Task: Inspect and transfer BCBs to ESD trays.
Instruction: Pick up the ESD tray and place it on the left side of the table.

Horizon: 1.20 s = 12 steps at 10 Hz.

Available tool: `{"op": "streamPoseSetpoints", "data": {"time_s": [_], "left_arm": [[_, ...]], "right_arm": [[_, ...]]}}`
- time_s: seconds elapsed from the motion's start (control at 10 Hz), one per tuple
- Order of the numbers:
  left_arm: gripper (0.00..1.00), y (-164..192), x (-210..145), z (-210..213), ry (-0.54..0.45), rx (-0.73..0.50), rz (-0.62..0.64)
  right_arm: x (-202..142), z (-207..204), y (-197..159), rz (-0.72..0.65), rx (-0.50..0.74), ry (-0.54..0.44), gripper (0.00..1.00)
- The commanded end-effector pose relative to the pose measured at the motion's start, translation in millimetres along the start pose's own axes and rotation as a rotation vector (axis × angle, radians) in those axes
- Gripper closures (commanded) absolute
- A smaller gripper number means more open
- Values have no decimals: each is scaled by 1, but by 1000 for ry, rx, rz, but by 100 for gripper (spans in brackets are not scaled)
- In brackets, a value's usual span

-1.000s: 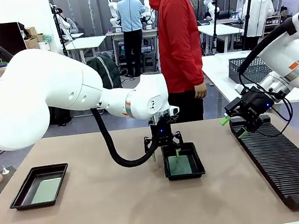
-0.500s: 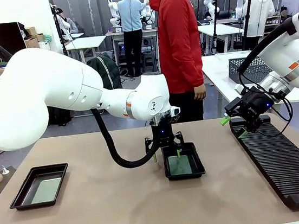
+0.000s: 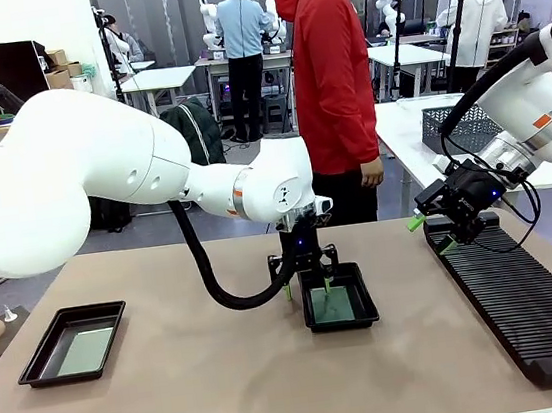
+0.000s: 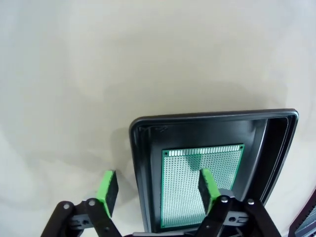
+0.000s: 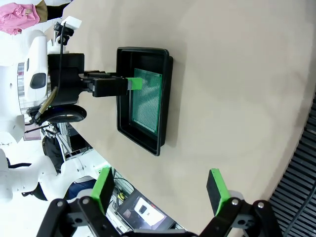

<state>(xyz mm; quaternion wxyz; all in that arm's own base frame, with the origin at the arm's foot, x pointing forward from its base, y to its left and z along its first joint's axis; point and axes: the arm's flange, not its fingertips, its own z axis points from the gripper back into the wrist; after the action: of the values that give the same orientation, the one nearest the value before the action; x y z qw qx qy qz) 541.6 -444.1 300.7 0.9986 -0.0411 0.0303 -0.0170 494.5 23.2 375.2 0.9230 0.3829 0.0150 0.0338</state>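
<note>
The left tool hangs over the centre of the desk, pointing straight down at the 9 o'clock rim of the middle ESD tray. Its jaws stand apart with the tray's rim between them. In the left wrist view one green pad sits outside the tray wall over bare desk, and the other pad sits over the circuit board lying flat on the tray floor, so the tool straddles the rim; whether either pad touches anything cannot be told. This green perforated board fills most of the tray floor, with a row of larger holes along one short edge.

A second ESD tray lies well apart, toward 8 o'clock from the middle tray near the left edge of the desk, and a second green board rests flat inside it.

The right tool hovers above the far end of the long ribbed black rack at 3 o'clock from the middle tray. Its fingers are spread wide and empty, as the right wrist view shows with both green pads far apart.

A person in a red jacket stands at the far side of the desk, at 12 o'clock, one hand hanging at the side. A grey wire-mesh basket sits on another table behind the right arm.
</note>
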Motion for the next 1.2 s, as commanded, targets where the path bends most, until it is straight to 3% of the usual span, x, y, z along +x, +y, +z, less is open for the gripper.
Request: {"op": "streamPoseSetpoints", "data": {"time_s": [0.0, 0.7, 0.8, 1.1], "left_arm": [[28, 7, -14, 2, -16, 32, 21], [94, 16, -19, 6, -37, 32, 9], [99, 16, -19, 6, -39, 29, 7], [100, 16, -19, 5, -41, 20, 15]], "right_arm": [[-1, 1, 3, -19, -14, -1, 0], [-1, 1, 3, -19, -14, -1, 0], [-1, 1, 3, -19, -14, -1, 0], [-1, 1, 3, -19, -14, -1, 0]]}}
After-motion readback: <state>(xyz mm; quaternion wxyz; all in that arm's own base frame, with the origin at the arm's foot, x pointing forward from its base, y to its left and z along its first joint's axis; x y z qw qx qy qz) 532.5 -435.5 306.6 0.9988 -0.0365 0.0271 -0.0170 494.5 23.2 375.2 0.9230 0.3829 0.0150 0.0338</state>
